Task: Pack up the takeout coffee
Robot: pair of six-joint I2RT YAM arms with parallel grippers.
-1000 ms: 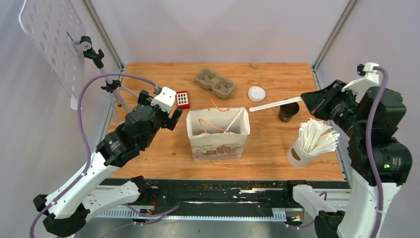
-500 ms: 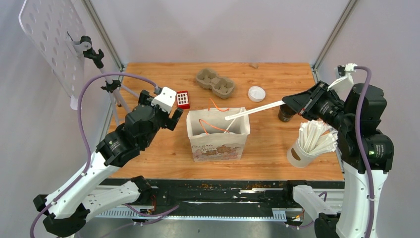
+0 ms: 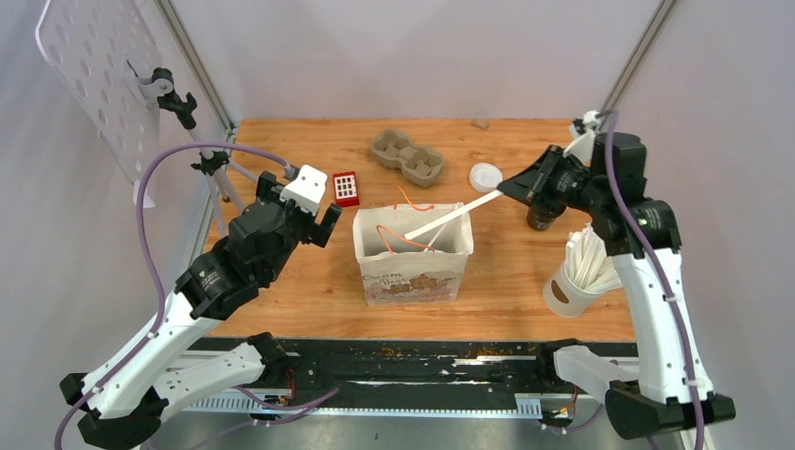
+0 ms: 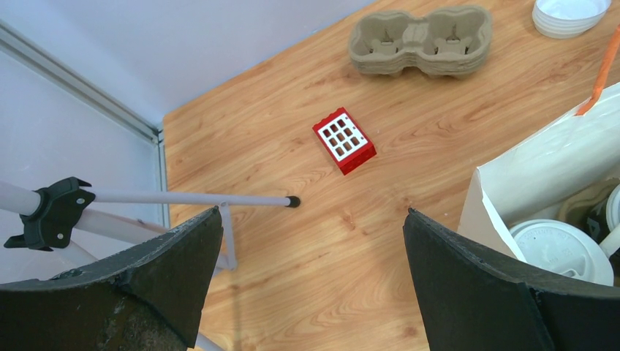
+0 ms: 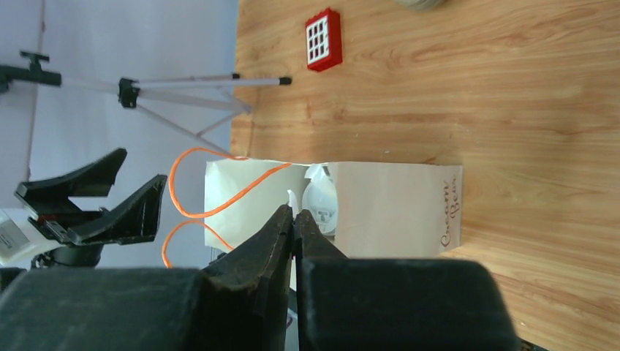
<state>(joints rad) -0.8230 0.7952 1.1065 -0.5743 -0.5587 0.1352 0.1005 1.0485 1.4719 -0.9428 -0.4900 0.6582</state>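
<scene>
Pale-walled booth, wooden tabletop [image 3: 309, 281]: two white-lidded takeout coffees sit inside the paper bag [image 3: 412, 272], a dark cup [image 3: 544, 221] stands beside it. Left fingers [image 4: 468, 285] spread wide; right fingers [image 5: 256, 252] pinch a white stick [image 3: 450, 214].

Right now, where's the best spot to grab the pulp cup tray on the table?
Probably the pulp cup tray at its pinched waist between the two wells, from straight above, jaws across the short side. It lies flat, open side up, with nothing touching it, and the waist is its narrowest part.
</scene>
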